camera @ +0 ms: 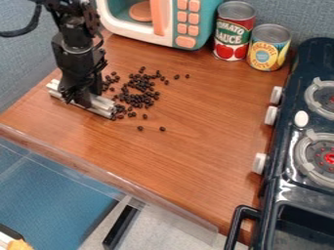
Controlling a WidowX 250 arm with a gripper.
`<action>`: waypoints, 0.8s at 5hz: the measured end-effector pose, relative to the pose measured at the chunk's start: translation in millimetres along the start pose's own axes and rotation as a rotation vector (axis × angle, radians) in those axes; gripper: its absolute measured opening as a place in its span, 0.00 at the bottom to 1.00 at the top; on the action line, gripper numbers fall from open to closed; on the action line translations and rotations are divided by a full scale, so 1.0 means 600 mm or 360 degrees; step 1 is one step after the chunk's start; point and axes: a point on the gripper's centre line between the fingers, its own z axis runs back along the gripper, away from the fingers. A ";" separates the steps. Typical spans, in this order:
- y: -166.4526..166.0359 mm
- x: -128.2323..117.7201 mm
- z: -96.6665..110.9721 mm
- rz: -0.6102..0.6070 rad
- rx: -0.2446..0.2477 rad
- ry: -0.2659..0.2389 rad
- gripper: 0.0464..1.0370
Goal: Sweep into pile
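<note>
Beans strewn on desk; claw clamped on silver bar, held low beside 'em, prob for sweeping.

I see a grey-blue wall behind the brown wood-grain tabletop, a dark toy stove along its right edge, and pale speckled floor below its near edge.

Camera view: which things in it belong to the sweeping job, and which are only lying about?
For the job:
- dark beans, partly scattered
- silvery bar beside them
- tool above the bar

Lying about:
- toy microwave
- red can
- yellow can
- toy stove
</note>
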 end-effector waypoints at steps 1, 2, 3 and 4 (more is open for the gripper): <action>-0.021 0.000 -0.002 0.0012 -0.0018 -0.0007 0.30; -0.036 0.000 -0.004 0.0007 -0.0030 -0.0015 0.30; -0.051 -0.001 -0.004 0.0010 -0.0045 -0.0025 0.30; -0.064 0.000 -0.005 0.0018 -0.0053 -0.0027 0.30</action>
